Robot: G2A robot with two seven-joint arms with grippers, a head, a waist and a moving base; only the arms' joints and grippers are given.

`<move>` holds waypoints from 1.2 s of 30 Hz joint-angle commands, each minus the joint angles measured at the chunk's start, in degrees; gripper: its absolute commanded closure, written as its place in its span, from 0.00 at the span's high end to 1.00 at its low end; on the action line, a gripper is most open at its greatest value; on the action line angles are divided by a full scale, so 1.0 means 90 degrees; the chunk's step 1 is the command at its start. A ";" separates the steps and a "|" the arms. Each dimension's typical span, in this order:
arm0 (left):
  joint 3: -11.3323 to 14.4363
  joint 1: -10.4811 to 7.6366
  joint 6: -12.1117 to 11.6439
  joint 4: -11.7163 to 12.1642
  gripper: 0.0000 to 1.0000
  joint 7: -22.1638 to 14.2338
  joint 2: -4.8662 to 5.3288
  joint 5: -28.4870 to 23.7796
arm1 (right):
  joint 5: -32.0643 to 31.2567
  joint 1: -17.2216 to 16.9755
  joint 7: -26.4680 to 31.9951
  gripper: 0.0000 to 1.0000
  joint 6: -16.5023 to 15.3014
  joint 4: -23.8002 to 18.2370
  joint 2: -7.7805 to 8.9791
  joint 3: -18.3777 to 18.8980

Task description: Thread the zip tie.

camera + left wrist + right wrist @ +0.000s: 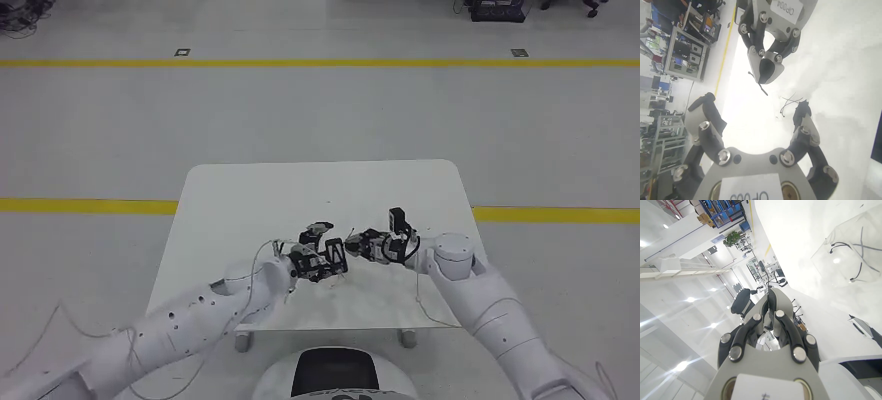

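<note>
right gripper [761, 81] clamped on the zip tie [763, 91], left gripper [753, 103] spread open facing it; tie's light, springy, slick, so I'd grab the tail just beyond right's tips.

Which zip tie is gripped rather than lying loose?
The zip tie pinched in the right gripper; the other ties lie on the table.

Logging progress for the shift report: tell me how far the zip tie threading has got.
Done: the right hand is shut on a zip tie. In hand: the open left hand faces it, empty. Left: both ends stick out free, so no loop is threaded yet.
</note>
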 commanded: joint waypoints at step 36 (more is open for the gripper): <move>0.0608 -0.0671 -0.0868 0.0082 1.00 0.0825 0.0186 0.0000 | 0.0172 0.0129 0.0607 0.00 0.0044 0.0240 0.0042 -0.0174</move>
